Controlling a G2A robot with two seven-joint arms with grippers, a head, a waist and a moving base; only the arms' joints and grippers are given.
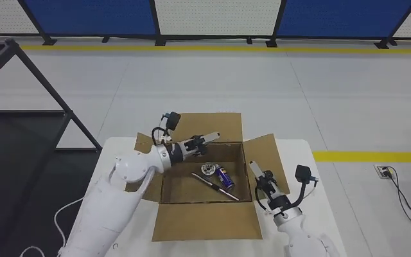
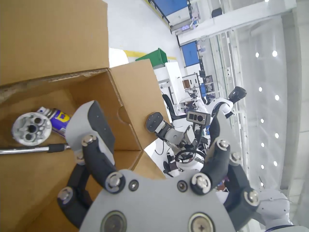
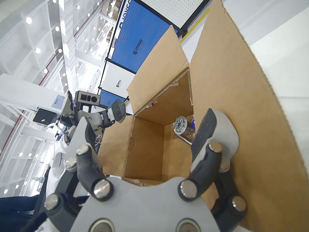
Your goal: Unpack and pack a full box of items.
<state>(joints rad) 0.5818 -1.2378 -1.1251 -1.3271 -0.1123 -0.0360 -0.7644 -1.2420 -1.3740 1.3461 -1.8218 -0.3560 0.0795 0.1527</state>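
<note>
An open cardboard box [image 1: 170,187] stands on the white table with all its flaps folded out. On its floor lie a round metal disc with holes [image 1: 208,169], a blue spray can [image 1: 225,177] and a thin metal rod [image 1: 215,187]. My left gripper [image 1: 204,142] hovers open and empty over the middle of the box's far edge; its wrist view shows the disc [image 2: 31,128], the can [image 2: 59,119] and the rod [image 2: 24,149]. My right gripper [image 1: 258,172] stands open and empty above the right flap, with the disc [image 3: 179,123] and rod [image 3: 184,139] beyond its fingertips.
The box takes up most of the small white table [image 1: 302,154], leaving bare strips at the right and far left. A black frame rack [image 1: 38,128] stands off the table's left side. Blue and white partitions [image 1: 218,16] line the far floor.
</note>
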